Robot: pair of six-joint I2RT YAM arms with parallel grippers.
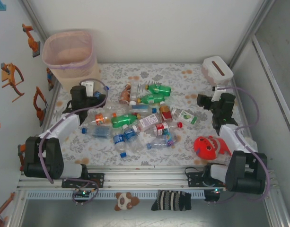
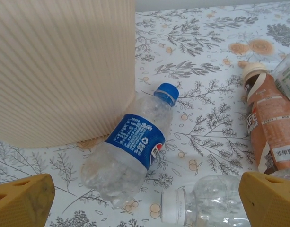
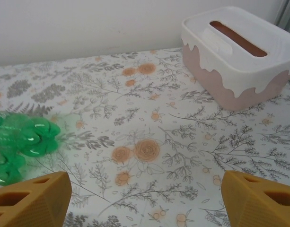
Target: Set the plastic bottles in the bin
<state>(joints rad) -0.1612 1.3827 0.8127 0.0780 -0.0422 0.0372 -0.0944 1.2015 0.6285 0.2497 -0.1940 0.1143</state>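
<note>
Bottles [image 1: 123, 119] on tbl [image 1: 182, 80], outside pink bin [image 1: 76, 70] far L

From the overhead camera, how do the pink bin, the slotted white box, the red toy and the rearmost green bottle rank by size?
1. Pink bin, clearly largest.
2. Slotted white box and red toy look alike; the box is farther away, so no ranking.
3. Green bottle, smallest.

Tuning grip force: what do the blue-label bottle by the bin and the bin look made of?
Blue-label bottle: thin clear plastic, glossy; crinkled, dented walls suggest it is soft. Bin: translucent pale plastic, duller, finely ribbed wall; probably stiffer.
</note>
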